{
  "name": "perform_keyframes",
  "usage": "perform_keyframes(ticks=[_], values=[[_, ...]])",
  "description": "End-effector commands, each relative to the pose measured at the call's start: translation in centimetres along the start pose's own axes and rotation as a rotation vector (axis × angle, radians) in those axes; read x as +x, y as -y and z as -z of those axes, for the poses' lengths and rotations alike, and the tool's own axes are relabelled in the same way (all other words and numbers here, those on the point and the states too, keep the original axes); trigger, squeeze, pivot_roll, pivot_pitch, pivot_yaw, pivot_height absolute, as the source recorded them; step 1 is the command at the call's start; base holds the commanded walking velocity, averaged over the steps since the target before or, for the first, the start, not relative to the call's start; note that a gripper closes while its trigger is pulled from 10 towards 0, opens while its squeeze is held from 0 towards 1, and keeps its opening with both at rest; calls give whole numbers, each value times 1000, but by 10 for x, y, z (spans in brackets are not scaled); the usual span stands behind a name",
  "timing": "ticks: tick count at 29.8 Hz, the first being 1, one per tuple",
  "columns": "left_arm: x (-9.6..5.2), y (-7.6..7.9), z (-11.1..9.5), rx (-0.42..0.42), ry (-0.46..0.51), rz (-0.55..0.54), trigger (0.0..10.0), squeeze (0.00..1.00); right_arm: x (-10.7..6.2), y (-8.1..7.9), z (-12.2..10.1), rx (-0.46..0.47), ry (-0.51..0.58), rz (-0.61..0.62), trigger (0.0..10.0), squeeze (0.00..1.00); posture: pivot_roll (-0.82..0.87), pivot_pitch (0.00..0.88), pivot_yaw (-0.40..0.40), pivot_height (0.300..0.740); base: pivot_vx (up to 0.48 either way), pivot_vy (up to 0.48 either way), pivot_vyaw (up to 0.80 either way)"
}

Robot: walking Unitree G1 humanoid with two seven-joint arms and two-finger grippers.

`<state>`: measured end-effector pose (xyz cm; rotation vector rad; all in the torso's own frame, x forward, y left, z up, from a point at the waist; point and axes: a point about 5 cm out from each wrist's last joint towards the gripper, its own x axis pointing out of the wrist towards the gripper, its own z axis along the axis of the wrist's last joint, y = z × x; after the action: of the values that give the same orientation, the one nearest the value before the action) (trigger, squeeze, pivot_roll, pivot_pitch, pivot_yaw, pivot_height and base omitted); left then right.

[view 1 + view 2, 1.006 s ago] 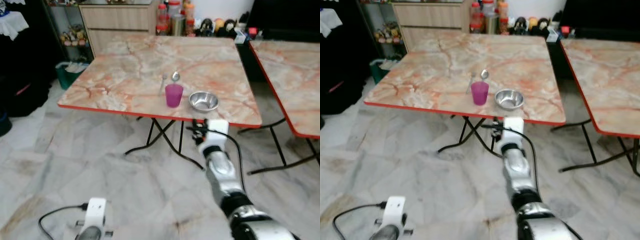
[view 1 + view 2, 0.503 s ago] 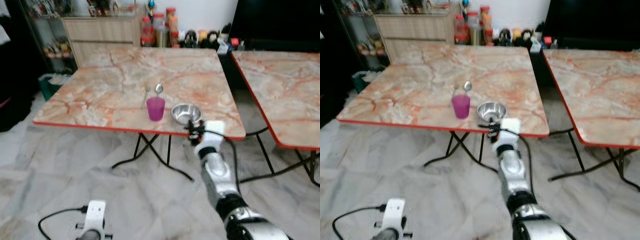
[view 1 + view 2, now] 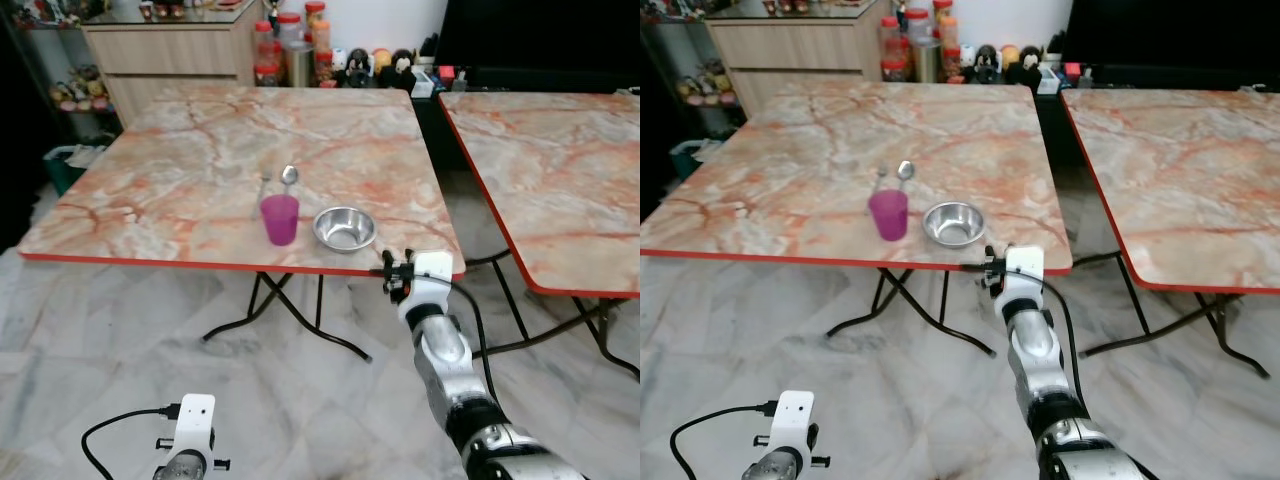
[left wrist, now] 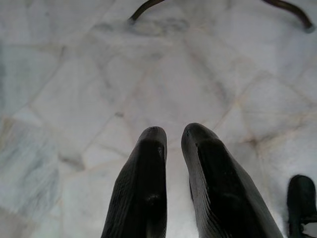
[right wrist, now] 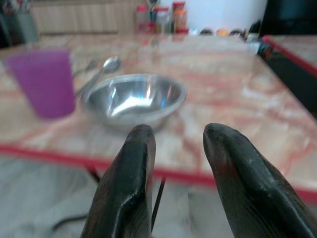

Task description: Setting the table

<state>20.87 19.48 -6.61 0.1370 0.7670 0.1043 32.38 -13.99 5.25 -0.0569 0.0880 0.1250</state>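
Note:
A purple cup (image 3: pixel 279 218) and a steel bowl (image 3: pixel 344 228) stand side by side near the front edge of the marble table (image 3: pixel 170 190). Just behind the cup lie a spoon (image 3: pixel 289 177) and a fork (image 3: pixel 263 185). My right gripper (image 3: pixel 390 278) hovers at the table's red front edge, just in front of the bowl (image 5: pixel 132 99), open with nothing between its fingers (image 5: pixel 136 148). The cup (image 5: pixel 43 82) is beside the bowl in the right wrist view. My left gripper (image 4: pixel 173 134) hangs low over the floor, fingers together.
A second marble table (image 3: pixel 560 170) stands to the right, with a narrow gap between the two. Black folding legs (image 3: pixel 290 320) cross under the near table. A cabinet (image 3: pixel 170 50) and jars (image 3: pixel 285 55) line the back wall. A cable (image 3: pixel 110 435) trails by my left wrist.
The whole view has shifted as the camera moved, and the table now sits further left. My right gripper stays by the table's front edge near the bowl.

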Motion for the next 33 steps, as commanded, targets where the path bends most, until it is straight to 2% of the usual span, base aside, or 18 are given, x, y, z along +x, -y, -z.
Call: perform_keyframes(ticks=[1, 2, 4, 7, 8, 9, 10, 14, 15, 16, 18, 19, 21, 27, 33], values=[[-1, -2, 5, 0, -18, -9, 10000, 0, -13, 13, 21, -28, -84, 26, 10000, 0, 85, 0, 4, 740, 0, 0, 0], [-1, -2, 5, 0, -18, -9, 10000, 0, -13, 13, 21, -28, -84, 26, 10000, 0, 85, 0, 4, 740, 0, 0, 0], [-1, -2, 6, -1, -20, -9, 10000, 0, -29, 23, 43, -40, -176, 52, 10000, 0, 81, 0, 5, 740, 0, 0, 0], [-1, -1, 6, 1, -23, -7, 10000, 0, -44, 29, 63, -48, -275, 73, 10000, 0, 71, 0, 10, 740, 0, 0, 0], [-1, -1, 6, 5, -25, -3, 10000, 0, -55, 33, 76, -45, -345, 91, 10000, 0, 68, 0, 14, 740, 0, 0, 0], [-1, -1, 6, 5, -25, -3, 10000, 0, -55, 33, 76, -45, -345, 91, 10000, 0, 68, 0, 14, 740, 0, 0, 0], [-1, 0, 6, 7, -26, -1, 10000, 0, -66, 35, 89, -34, -423, 110, 10000, 0, 68, 0, 14, 740, 0, 0, 0], [-1, 1, 5, 10, -24, 3, 10000, 0, -82, 37, 106, -18, -528, 130, 10000, 0, 66, 0, 22, 740, 0, 0, 0], [-1, 1, 3, 10, -20, 4, 10000, 0, -92, 37, 115, -19, -592, 131, 10000, 0, 68, 0, 21, 740, 0, 0, 0], [-1, 1, 3, 10, -20, 4, 10000, 0, -92, 37, 115, -19, -592, 131, 10000, 0, 68, 0, 21, 740, 0, 0, 0], [1, 0, 0, 9, -14, 5, 10000, 0, -111, 36, 132, -20, -712, 133, 10000, 0, 76, 0, 19, 740, 0, 0, 0], [1, 0, 0, 9, -14, 5, 10000, 0, -111, 36, 132, -20, -712, 133, 10000, 0, 76, 0, 19, 740, 0, 0, 0], [1, -1, -2, 5, -9, 3, 10000, 0, -125, 36, 143, -19, -797, 136, 10000, 0, 86, 0, 16, 740, 0, 0, 0], [1, -2, 0, 3, -18, 4, 10000, 0, -127, 36, 144, 43, -798, 162, 10000, 0, 79, 0, 23, 740, 0, 0, 0], [0, 0, 2, 7, -25, 14, 10000, 0, -125, 36, 143, 50, -803, 169, 10000, 0, 76, 0, 28, 740, 0, 0, 0]])
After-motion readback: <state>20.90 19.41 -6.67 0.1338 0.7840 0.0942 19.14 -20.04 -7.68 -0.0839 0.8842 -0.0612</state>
